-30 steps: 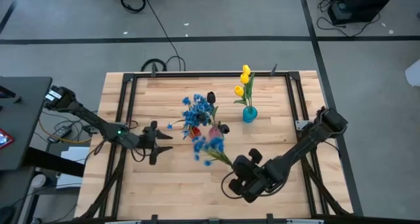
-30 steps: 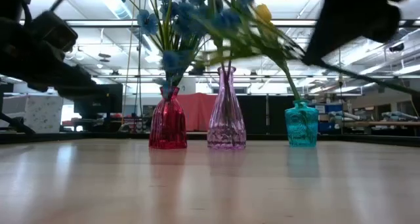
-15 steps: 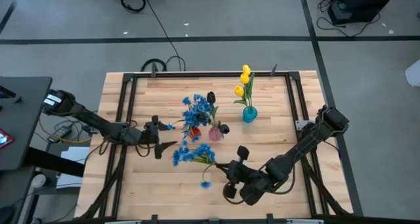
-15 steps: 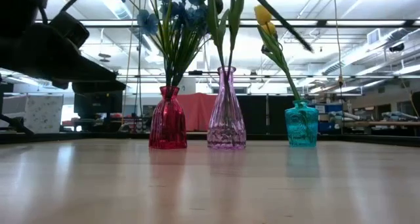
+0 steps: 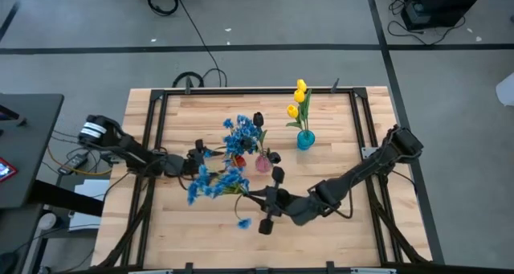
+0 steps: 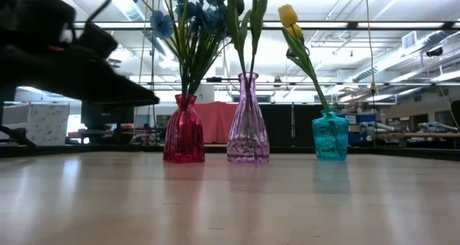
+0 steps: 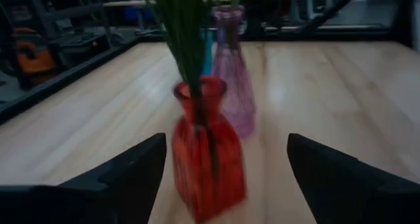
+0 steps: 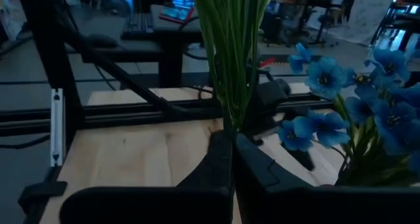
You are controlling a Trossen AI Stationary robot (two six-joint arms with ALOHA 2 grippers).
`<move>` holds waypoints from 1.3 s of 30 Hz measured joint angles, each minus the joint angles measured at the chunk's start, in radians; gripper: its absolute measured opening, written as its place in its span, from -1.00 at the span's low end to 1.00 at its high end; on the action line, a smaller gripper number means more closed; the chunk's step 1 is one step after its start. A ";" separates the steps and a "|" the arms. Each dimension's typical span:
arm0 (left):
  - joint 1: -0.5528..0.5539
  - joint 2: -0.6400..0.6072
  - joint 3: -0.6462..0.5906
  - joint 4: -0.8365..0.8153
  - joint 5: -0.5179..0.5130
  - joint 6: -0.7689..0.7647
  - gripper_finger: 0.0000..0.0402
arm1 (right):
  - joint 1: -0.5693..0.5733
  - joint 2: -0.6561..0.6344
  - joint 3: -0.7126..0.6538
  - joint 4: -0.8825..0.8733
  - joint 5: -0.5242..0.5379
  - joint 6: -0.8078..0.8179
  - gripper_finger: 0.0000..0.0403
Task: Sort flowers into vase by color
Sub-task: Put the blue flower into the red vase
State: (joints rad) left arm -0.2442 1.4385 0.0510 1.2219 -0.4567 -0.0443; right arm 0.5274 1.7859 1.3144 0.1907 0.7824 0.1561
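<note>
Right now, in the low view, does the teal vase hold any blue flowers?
No. The teal vase holds only the yellow tulips; the blue blossoms rise from the red vase.

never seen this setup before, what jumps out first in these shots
First, the blue flower bunch held above the table's middle, its stems pinched in the right hand. Behind it stand three small vases in a row: the red vase already full of blue blossoms, the pink vase with dark buds, and the teal vase with yellow tulips. The left hand is open, facing the red vase.
</note>
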 joint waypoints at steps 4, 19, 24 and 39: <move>0.050 0.085 0.051 0.025 0.028 0.018 0.65 | -0.018 0.000 0.000 -0.001 -0.021 -0.003 -0.94; 0.166 0.342 0.195 0.025 0.165 -0.038 0.63 | -0.005 0.000 0.000 0.018 -0.036 -0.037 -0.94; 0.172 0.409 0.233 0.057 0.182 -0.038 0.62 | -0.005 0.000 0.000 0.019 -0.040 -0.047 -0.94; 0.172 0.417 0.174 0.140 0.216 -0.040 0.17 | 0.028 0.002 0.000 0.258 0.009 -0.294 -0.94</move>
State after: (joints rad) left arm -0.0727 1.8557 0.2251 1.3617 -0.2405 -0.0842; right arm 0.5552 1.7874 1.3148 0.4482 0.7910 -0.1384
